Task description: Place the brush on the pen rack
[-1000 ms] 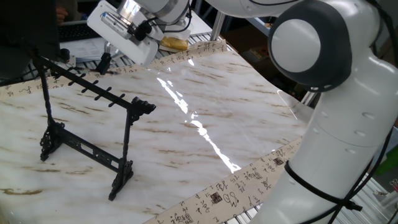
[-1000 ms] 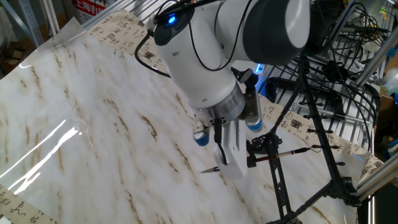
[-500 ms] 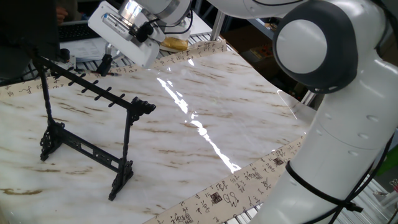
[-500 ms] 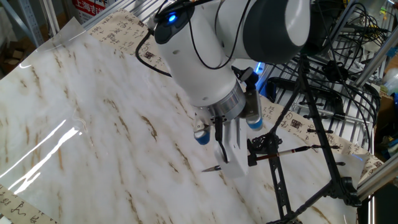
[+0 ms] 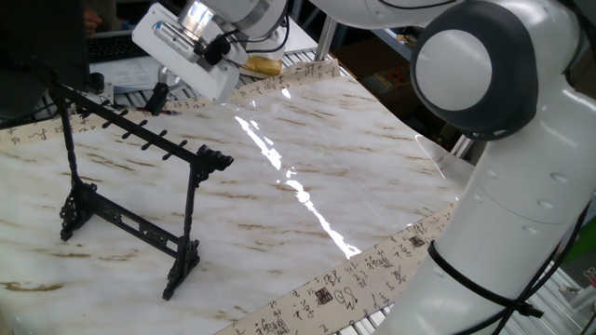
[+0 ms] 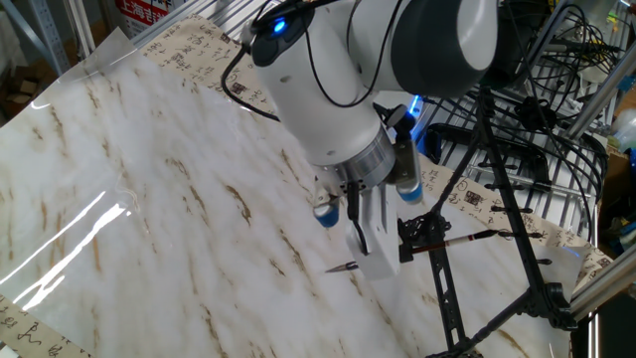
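Pincer (image 6: 400,247) clenched on thin dark calligraphy brush (image 6: 452,243) – brush roughly level, sticking out both sides, above marble-pattern bench (image 5: 307,149). Black ornate pen rack (image 5: 140,191) stands just below – top bar beside the pincer.

Table border strip (image 5: 368,270): rows of black brush-written Chinese characters with small square seal marks; too small and slanted to read.
Far border strip (image 6: 194,45): the same kind of calligraphy along the table's far edge; not legible.
Border by the rack (image 6: 477,204): more characters and a seal-like block; not legible.
Red sign (image 6: 149,10), far left: white characters on red, cut off by the frame edge; cannot be read.
Robot arm (image 5: 521,186): no readable brand or number.
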`<state>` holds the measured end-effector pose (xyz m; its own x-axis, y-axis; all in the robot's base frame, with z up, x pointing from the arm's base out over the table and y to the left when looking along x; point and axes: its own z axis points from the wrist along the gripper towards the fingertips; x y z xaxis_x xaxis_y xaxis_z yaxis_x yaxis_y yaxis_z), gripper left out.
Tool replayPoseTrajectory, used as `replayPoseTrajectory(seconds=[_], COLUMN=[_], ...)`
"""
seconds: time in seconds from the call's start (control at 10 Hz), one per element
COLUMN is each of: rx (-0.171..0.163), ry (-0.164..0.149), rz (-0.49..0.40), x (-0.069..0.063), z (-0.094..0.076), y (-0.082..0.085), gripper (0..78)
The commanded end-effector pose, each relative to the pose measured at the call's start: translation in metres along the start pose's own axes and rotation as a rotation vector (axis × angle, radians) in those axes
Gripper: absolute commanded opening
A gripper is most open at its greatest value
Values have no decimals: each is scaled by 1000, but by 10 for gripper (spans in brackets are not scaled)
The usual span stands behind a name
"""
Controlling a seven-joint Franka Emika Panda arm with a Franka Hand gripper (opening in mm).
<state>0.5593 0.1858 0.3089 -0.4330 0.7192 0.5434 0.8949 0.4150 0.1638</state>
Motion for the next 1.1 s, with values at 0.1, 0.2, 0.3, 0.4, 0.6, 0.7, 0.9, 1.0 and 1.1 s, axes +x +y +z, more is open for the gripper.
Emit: replayPoseTrajectory(seconds=[0.1, 0.2, 0.3, 0.4, 0.6, 0.7, 0.9, 1.0, 1.1], rx=[-19, -21, -29, -37, -46, -45, -52, -66, -68], ry=[-15, -18, -21, -28, -35, -35, -35, -44, -48], rz=[2, -2, -14, -26, -36, -32, -25, -25, -23], x=[4, 6, 7, 7, 8, 8, 8, 9, 10], z=[-2, -1, 0, 1, 4, 4, 5, 9, 12], y=[0, 0, -1, -2, -4, -4, -4, -6, -8], gripper=[12, 12, 12, 12, 12, 12, 12, 12, 12])
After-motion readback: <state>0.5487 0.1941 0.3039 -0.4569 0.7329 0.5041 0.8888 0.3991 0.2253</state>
